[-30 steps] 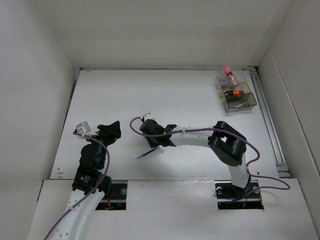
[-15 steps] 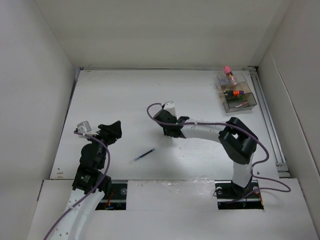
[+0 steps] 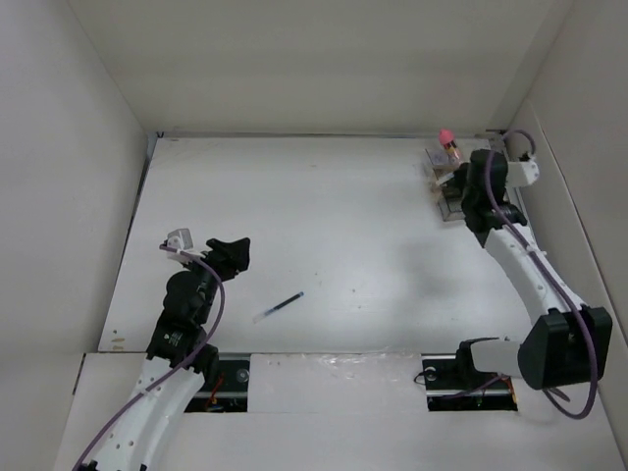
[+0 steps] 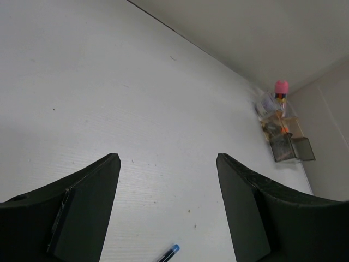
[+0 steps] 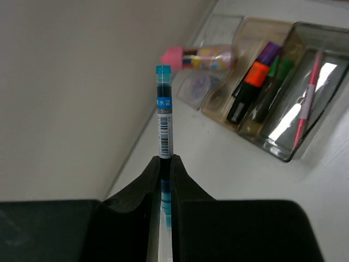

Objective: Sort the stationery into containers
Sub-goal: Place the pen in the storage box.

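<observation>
Right wrist view, entry 1: right end effector, jaws pinched narrow on a dark-blue pen. The barrel stands out past the fingertips, its light-blue end farthest from the grip.

Entry 2: organiser, ahead of that end effector and off to its right, resting on the desk. You do not yet have the pen over it. One compartment holds the green highlighter and a black, orange and purple marker side by side. A thin pink stick lies in the compartment farther right.

Entry 3: pink-topped jar, just beyond the pen's tip at the organiser's edge. You cannot tell whether it sits inside or only beside.

Entry 4, step in hand (judged): delivering the held pen.
- Swing the tip right until it hangs over a free compartment.
- Line the barrel up with that compartment's long side.
- Come down close before you part the jaws; a thin round barrel is likely to roll off a rim.
- Keep wide of the jar, which looks easy to topple.

Entry 5, left wrist view: left end effector, jaws spread wide and gripping nothing, above bare desk. The second pen lies on the desk just below the gap between its fingers, not touching them.
</observation>
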`<state>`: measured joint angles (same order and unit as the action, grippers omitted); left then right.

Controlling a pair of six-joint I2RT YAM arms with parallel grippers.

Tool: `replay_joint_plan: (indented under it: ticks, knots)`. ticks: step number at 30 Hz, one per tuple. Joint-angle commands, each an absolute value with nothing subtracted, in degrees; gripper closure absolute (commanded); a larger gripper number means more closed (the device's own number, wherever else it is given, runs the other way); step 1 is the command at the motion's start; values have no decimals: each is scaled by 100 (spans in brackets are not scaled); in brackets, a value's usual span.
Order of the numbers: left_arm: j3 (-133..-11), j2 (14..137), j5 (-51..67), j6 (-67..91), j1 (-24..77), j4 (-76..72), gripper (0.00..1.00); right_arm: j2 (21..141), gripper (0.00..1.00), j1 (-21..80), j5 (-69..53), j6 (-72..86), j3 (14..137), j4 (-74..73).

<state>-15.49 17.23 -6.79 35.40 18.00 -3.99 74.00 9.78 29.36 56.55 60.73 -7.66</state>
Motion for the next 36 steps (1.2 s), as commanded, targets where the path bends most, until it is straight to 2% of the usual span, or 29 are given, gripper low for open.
replay_joint_plan:
  ticks: [1,5,10,24,31,36]
  knots:
    - [-1670,1758,-431,3401,1828,-826,32,7217,100,398,2621,6906,5661,-352]
    - [-1670,1758,-431,3401,1828,-826,32,7338,100,-472,2541,7409,5406,-9]
    - [-1670,1705,-431,3401,1828,-826,32,8049,100,-825,2417,7523,5660,-9]
    - [-1617,1811,-431,3401,1828,-931,32,9105,100,-1055,2084,7699,5950,44]
    - [-1617,1863,-431,3401,1828,-932,32,9483,94,-1222,1890,7752,6003,44]
    - [-1617,1863,-431,3401,1828,-932,32,9483,75,-1222,1837,7805,6003,44]
